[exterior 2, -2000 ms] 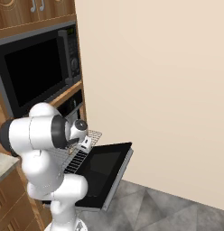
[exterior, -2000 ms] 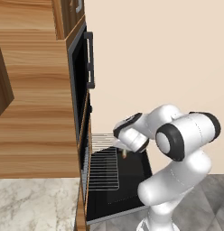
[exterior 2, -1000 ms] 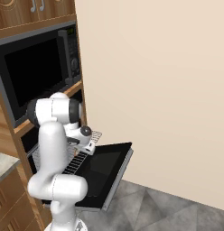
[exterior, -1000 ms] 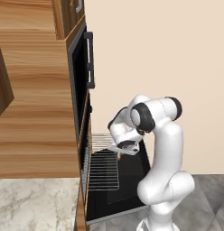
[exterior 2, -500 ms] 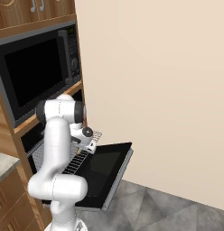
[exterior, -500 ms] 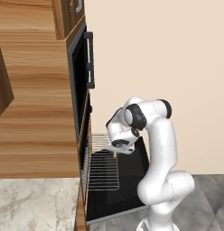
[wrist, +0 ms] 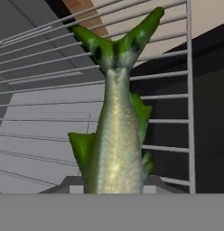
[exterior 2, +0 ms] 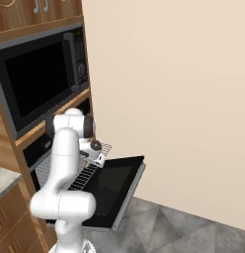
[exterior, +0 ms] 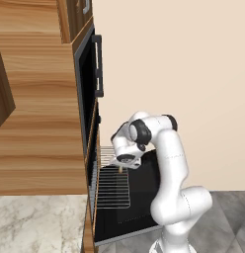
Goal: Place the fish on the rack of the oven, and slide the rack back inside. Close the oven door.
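- Gripper (exterior: 120, 168) is clenched on the fish (wrist: 116, 131), holding it by the head end just above the rack (exterior: 113, 185), which is pulled out over the lowered oven door (exterior 2: 114, 185).
- Fish hangs with its long axis along the gripper, forked tail pointing away from the hand and down toward the rack's bars, pale flank facing the hand camera.
- Risk: released tail-first and upright, it may topple off the rack's near edge onto the oven door.
- Risk: the slim tail could slip between the thin bars and snag.
- Laying it flat across several bars before letting go seems safer.
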